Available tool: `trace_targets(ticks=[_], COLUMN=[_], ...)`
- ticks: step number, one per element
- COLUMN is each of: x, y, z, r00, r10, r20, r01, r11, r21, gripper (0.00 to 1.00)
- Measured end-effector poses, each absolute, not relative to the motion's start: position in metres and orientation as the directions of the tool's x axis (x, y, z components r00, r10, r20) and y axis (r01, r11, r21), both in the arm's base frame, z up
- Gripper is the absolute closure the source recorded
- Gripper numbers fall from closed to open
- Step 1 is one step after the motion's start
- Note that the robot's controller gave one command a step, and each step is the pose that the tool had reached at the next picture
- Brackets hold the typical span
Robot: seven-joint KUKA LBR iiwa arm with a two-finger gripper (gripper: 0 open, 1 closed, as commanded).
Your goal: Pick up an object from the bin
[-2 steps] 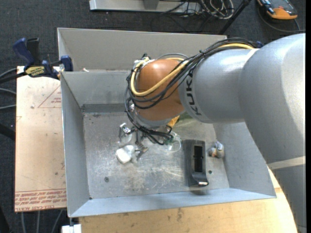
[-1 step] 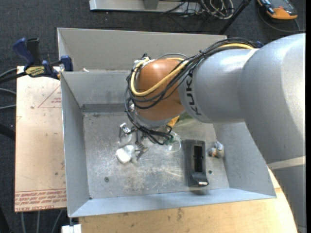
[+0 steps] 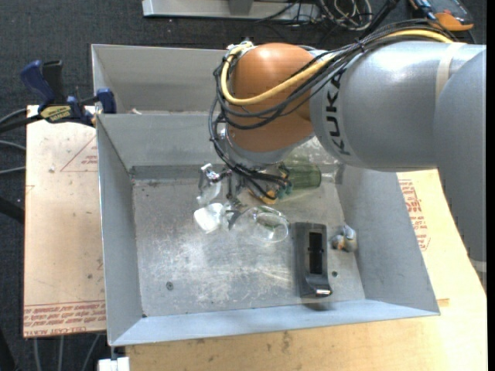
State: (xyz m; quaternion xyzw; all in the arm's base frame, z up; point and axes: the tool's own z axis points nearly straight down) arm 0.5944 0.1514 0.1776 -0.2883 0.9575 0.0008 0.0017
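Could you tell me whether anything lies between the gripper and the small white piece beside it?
Nothing visible does. The gripper hangs just above the white piece at mid-bin; a clear plastic item lies close beside them, the black block farther off.

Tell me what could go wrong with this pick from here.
The gripper sits low next to a small white lump and a clear curved plastic piece lying close together; it might catch both or knock one aside. The clear piece looks thin and smooth, so it may slip out.
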Motion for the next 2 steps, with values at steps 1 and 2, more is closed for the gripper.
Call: trace_targets(ticks=[1,2], x=[0.594,0.593], y=[0.151,0.154], z=[0.178,0.227], r00=[-0.834,-0.84], r10=[-0.551,-0.543], r20=[-0.003,0.002], r01=[-0.552,-0.543], r11=[0.834,0.84], r21=[0.001,0.003], gripper=[1.0,1.0])
